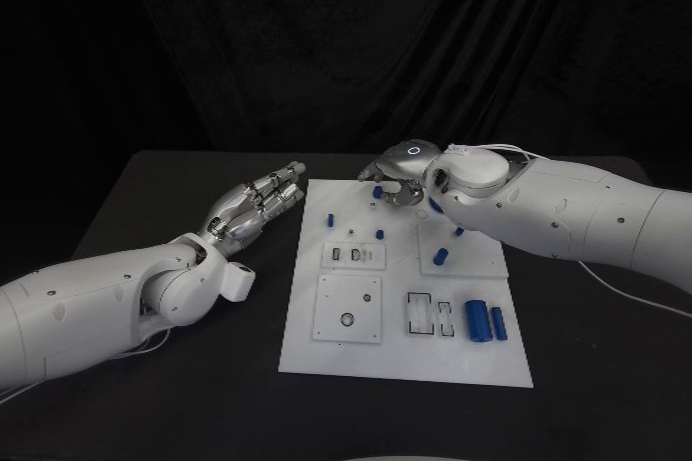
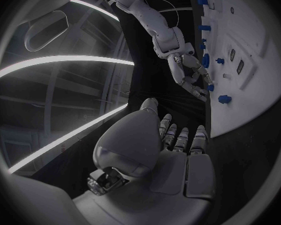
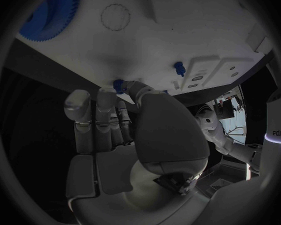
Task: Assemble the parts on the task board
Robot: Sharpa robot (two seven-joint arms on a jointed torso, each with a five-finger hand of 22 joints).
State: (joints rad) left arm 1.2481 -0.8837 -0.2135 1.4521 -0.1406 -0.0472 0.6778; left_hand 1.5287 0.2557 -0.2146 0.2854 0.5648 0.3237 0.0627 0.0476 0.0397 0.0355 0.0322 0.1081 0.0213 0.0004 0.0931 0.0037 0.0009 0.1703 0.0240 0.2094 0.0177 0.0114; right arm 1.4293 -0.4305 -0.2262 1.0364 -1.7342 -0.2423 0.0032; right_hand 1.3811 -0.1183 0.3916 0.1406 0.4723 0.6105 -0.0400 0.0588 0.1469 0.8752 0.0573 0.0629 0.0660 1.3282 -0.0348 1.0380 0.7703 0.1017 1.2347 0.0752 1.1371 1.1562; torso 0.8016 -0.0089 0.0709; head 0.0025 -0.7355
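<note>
The white task board lies in the middle of the black table. My right hand hangs over the board's far edge. Its thumb and fingers are partly open around a small blue part, which also shows under the fingers as the small blue part. A blue gear lies on the board close to this hand. My left hand rests off the board's far left corner, fingers stretched out and holding nothing. From the left wrist I see my left hand low, with the right hand beyond it.
Small blue pegs stand in the board's middle. Two blue cylinders lie at its near right, beside empty slots. A square plate with a round hole sits at the near left. Bare black table surrounds the board.
</note>
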